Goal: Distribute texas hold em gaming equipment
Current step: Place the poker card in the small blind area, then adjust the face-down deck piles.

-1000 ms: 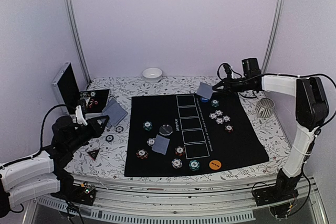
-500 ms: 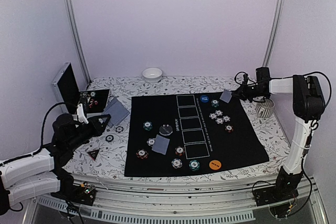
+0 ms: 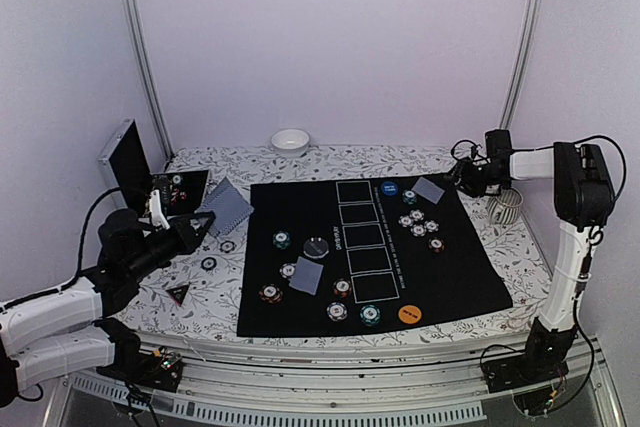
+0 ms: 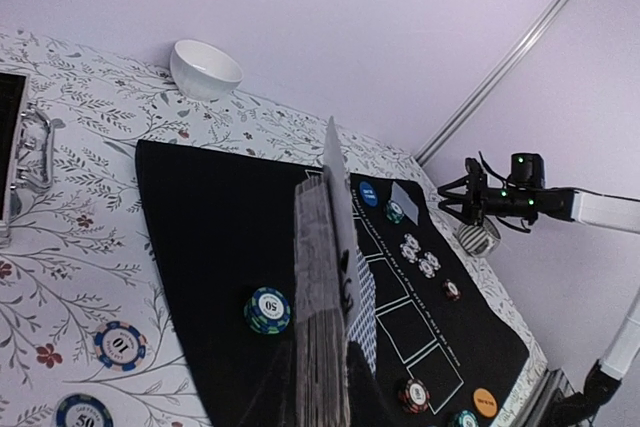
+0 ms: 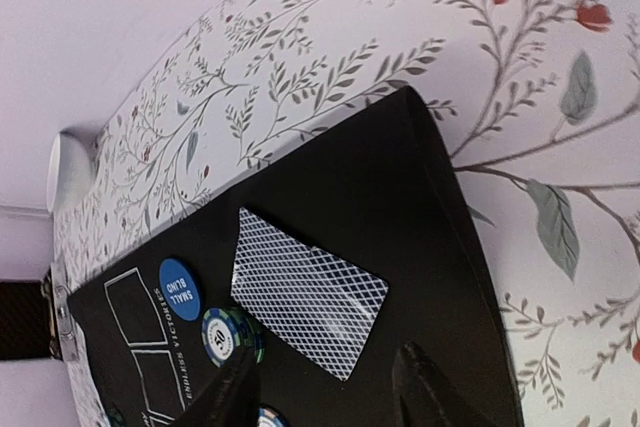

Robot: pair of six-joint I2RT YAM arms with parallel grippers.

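Note:
My left gripper (image 3: 198,228) (image 4: 325,392) is shut on a deck of grey-blue-backed playing cards (image 3: 226,207) (image 4: 320,287), held on edge above the tablecloth left of the black mat (image 3: 460,267). My right gripper (image 3: 463,178) (image 5: 328,361) stands open at the mat's far right corner. Two overlapping cards lie face down flat on the mat just beyond its fingertips, free of them. Next to those cards sit a blue button disc (image 3: 388,188) (image 5: 178,289) and a green chip (image 3: 409,197) (image 5: 228,337). Another card (image 3: 307,275) lies at the mat's left middle.
Several chips are scattered on the mat, with a white cluster (image 3: 418,221), a black disc (image 3: 316,247) and an orange disc (image 3: 408,313). The open silver case (image 3: 125,159), two chips (image 3: 208,263) and a triangle marker (image 3: 178,293) lie left. White bowl (image 3: 290,141) behind, striped mug (image 3: 505,205) right.
My right gripper carried two cards to the mat's far right corner, opened, and the cards now lie flat on the mat. My left gripper raised the deck slightly.

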